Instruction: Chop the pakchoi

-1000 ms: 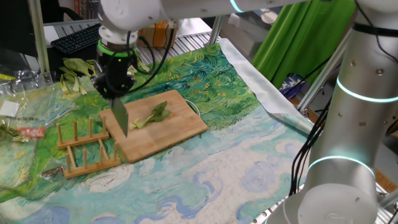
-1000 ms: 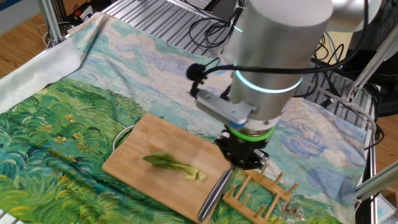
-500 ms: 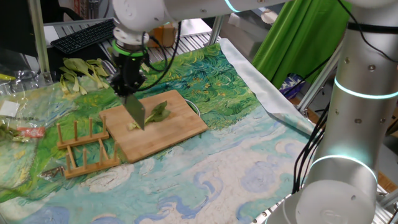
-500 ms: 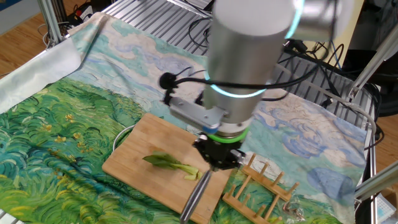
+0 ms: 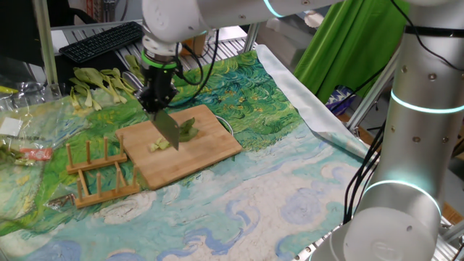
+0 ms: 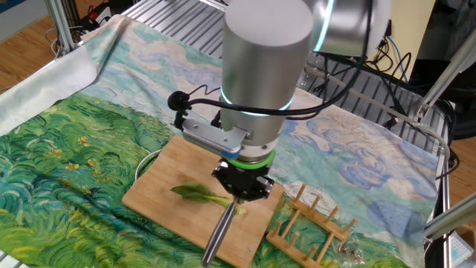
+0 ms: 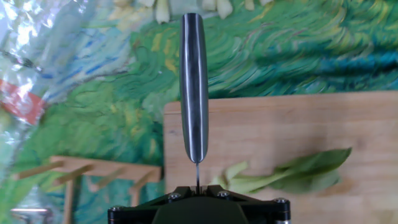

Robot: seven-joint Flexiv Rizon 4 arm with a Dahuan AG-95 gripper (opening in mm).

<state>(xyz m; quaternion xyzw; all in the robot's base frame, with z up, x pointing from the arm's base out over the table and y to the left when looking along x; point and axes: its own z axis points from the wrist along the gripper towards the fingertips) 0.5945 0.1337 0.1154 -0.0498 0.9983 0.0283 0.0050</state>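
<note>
My gripper (image 5: 158, 100) is shut on a knife (image 5: 167, 130), whose grey blade points down over the bamboo cutting board (image 5: 212, 139). The pakchoi (image 5: 188, 130), a small stalk with a dark leaf and a pale stem, lies across the board. In the hand view the knife (image 7: 194, 87) runs away from my gripper (image 7: 198, 190), just left of the pakchoi (image 7: 298, 174) at its stem end. The other fixed view has my gripper (image 6: 243, 186) right over that stem end of the pakchoi (image 6: 195, 193). Whether the blade touches it I cannot tell.
A wooden rack (image 5: 98, 172) stands against the board's left side. Several whole larger pakchoi stalks (image 5: 98, 78) lie behind it, near a keyboard (image 5: 101, 40). Crinkled plastic wrap (image 5: 22, 138) lies at the far left. A painted cloth (image 5: 275, 181) covers the table.
My gripper has carried the knife from the board's rack-side edge across to the pakchoi's stem end. The pakchoi has not moved.
</note>
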